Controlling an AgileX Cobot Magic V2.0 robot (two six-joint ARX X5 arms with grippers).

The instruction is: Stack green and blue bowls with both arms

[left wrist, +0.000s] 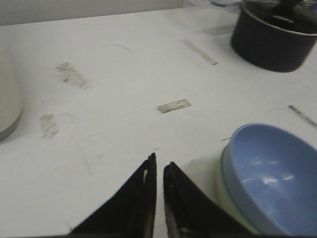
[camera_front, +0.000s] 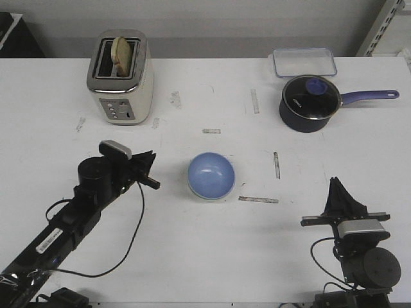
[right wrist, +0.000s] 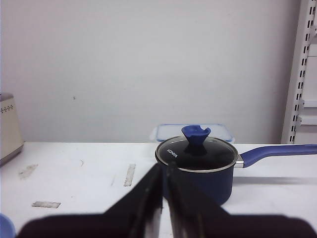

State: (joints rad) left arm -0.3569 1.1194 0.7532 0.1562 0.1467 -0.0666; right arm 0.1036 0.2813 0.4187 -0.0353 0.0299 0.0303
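The light blue bowl (camera_front: 210, 174) sits nested inside the pale green bowl (camera_front: 192, 190) at the middle of the table; only a thin green rim shows under it. In the left wrist view the blue bowl (left wrist: 275, 178) and the green rim (left wrist: 229, 196) lie just right of my left gripper (left wrist: 159, 163). My left gripper (camera_front: 151, 168) is shut and empty, a short way left of the bowls. My right gripper (camera_front: 335, 185) is shut and empty at the front right, well apart from the bowls, pointing toward the saucepan (right wrist: 200, 166).
A toaster (camera_front: 120, 77) with bread stands at the back left. A dark blue saucepan (camera_front: 310, 102) with lid and long handle stands at the back right, with a clear plastic container (camera_front: 304, 62) behind it. Tape marks dot the table (camera_front: 192, 256).
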